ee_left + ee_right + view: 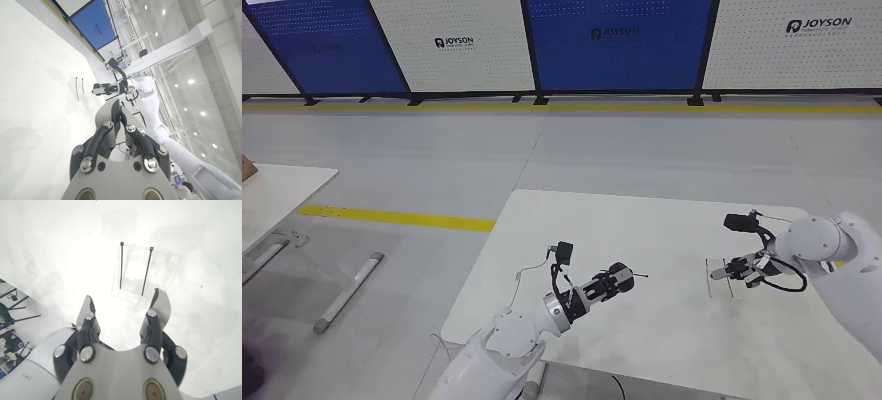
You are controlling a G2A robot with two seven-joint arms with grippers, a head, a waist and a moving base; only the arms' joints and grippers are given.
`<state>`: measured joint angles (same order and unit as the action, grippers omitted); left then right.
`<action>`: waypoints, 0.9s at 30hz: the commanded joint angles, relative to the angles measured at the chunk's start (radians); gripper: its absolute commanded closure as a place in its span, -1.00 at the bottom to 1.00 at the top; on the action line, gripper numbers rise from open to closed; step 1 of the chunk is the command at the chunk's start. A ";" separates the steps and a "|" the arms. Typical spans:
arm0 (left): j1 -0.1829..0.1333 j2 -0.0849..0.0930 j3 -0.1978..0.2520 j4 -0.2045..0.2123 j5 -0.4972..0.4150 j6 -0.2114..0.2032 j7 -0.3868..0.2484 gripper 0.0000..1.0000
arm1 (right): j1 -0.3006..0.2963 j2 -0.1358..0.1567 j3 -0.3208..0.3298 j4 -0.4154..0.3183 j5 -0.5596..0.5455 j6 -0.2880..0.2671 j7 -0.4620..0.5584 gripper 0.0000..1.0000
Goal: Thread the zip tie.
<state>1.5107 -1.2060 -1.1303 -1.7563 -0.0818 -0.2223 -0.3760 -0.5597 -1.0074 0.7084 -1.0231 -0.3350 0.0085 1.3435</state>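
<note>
The right wrist view is showing something the other views are not making plain: the first zip tie point(121, 266) and the second zip tie point(147, 270) are lying side by side on top of a clear box point(168, 266), not flat on the white table point(642, 220). In the left wrist view the same two black ties are looking as if they are lying right on the table.

The top view is showing both arms at once, well apart from each other.

The right gripper point(123, 295) is sitting just beside the thin ends of the ties. Its fingers point(160, 302) are spread wide apart and are holding nothing. I cannot tell if one finger is touching the box.

The left gripper point(119, 106) is staying far from the ties, off to their left in the top view. Its two fingers are pressed together. In the top view a thin dark line is sticking out of its tip, too small to tell what it is.
</note>
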 commanded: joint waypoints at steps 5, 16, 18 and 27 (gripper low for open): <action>0.000 0.000 0.000 0.000 0.000 0.000 0.000 1.00 | 0.013 -0.014 -0.016 0.021 -0.014 0.034 0.006 0.08; 0.000 0.000 0.000 0.000 0.000 0.000 0.000 1.00 | 0.059 -0.065 -0.070 0.112 -0.031 0.093 0.001 0.04; 0.000 0.000 0.000 0.000 0.000 0.000 0.000 1.00 | 0.074 -0.079 -0.084 0.148 -0.033 0.095 0.002 0.04; 0.000 0.000 0.000 0.000 0.000 0.000 0.000 1.00 | 0.126 -0.138 -0.128 0.274 -0.032 0.100 -0.013 0.18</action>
<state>1.5107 -1.2060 -1.1303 -1.7563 -0.0818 -0.2223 -0.3760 -0.4393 -1.1397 0.5842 -0.7628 -0.3654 0.1075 1.3289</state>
